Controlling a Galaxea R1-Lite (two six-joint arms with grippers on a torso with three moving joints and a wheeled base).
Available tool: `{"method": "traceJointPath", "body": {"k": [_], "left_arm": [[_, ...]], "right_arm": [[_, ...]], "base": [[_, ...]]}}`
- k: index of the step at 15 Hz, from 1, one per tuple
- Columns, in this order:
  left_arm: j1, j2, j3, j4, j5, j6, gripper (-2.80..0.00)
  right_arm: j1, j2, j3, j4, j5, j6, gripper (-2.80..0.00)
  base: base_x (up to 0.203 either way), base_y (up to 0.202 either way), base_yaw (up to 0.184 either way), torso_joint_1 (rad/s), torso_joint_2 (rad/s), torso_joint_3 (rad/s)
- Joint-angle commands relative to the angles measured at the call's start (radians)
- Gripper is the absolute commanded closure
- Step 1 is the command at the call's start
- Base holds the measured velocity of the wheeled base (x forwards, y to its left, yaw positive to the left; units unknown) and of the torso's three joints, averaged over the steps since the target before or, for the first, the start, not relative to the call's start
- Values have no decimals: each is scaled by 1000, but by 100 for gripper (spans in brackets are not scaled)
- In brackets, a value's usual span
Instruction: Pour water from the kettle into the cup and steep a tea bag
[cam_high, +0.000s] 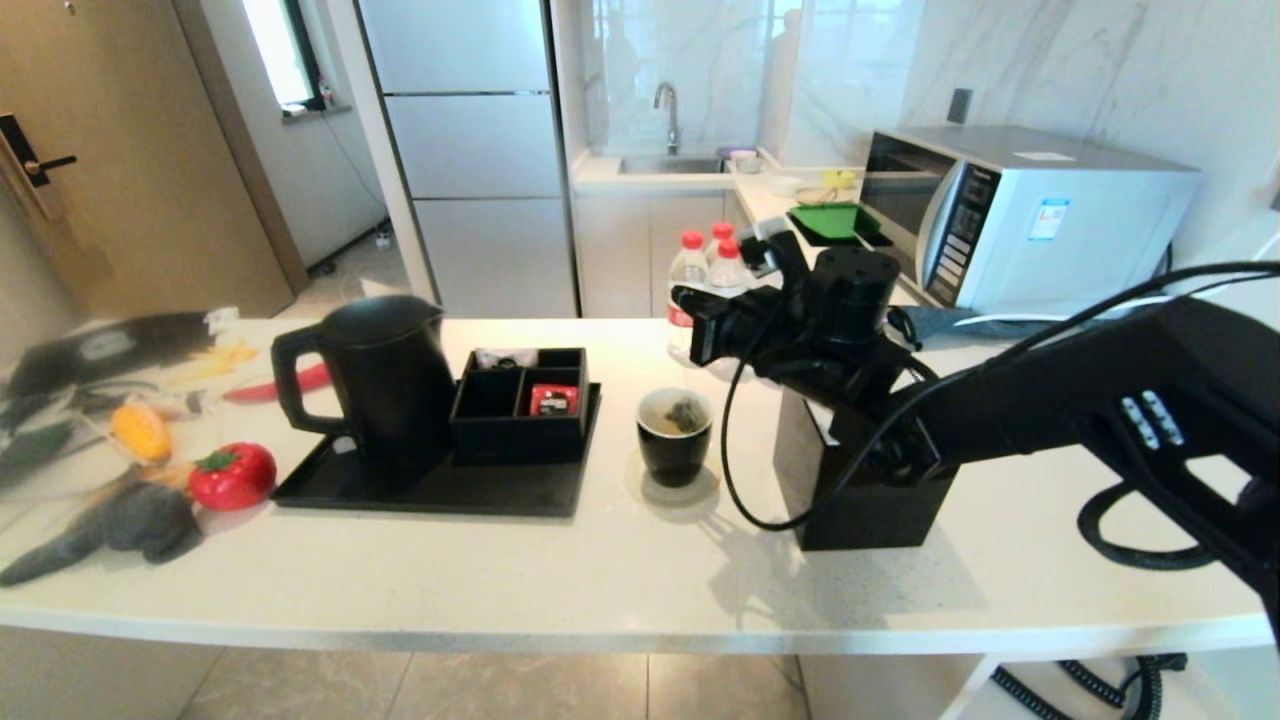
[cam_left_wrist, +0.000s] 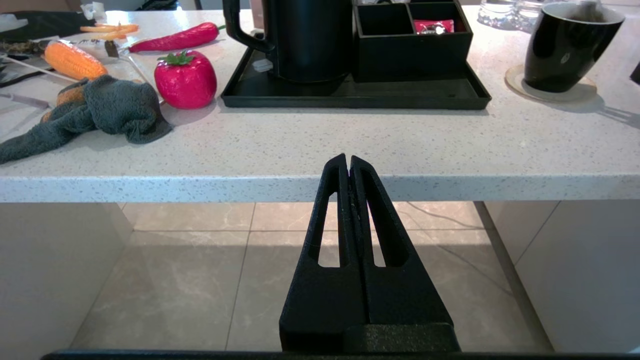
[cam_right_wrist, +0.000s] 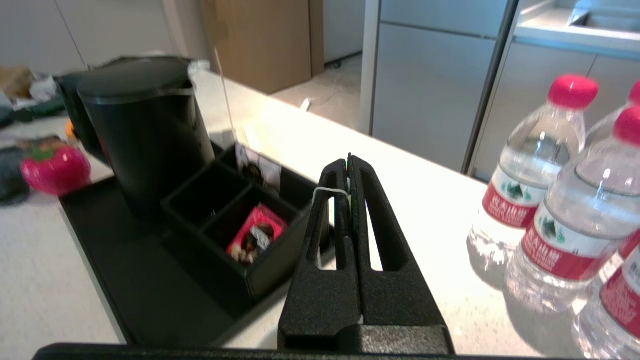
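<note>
The right hand (cam_right_wrist: 349, 162) hangs above the table (cam_high: 600, 590), just over and behind the cup (cam_high: 674, 437), its fingers pressed together on the thin white string (cam_right_wrist: 330, 190) of the tea bag (cam_high: 684, 412). The right arm reaches in from the robot's right, forearm slanting down toward the wrist, which sits over a black tissue box (cam_high: 860, 490). The tea bag lies inside the cup, at the surface of the yellowish water (cam_high: 664, 423). The cup stands on a round coaster (cam_left_wrist: 550, 92) beside the black tray (cam_high: 430, 490).

On that tray, the organizer box (cam_high: 520, 405) holds a small red packet (cam_high: 553, 399) in one compartment, and the kettle (cam_high: 375, 375) stands upright at the tray's left end, handle turned away from the cup. Water bottles (cam_right_wrist: 575, 200) with red caps stand behind the cup, near the hand.

The left hand (cam_left_wrist: 348, 161) is parked just off the table's front edge, fingers closed on nothing. To the kettle's left lie a red toy tomato (cam_high: 232, 475), a grey cloth (cam_high: 130, 525), a corn cob (cam_high: 140, 432) and a red chili pepper (cam_left_wrist: 175, 39).
</note>
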Motion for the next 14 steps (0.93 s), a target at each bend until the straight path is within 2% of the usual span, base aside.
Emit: {"method": "traceJointPath", "body": {"k": [1,5,14], "left_arm": [[0,0,0,0,2,1,0],[0,0,0,0,2,0,0],[0,0,0,0,2,-5,0]], "right_arm": [[11,11,25,-9,1,-8,0],[28,40,41,-9,0,-62,0],[34,17,31,-1,-27,-62,0]], "base": [[0,0,0,0,0,0],[0,0,0,0,0,0],[0,0,0,0,0,0]]}}
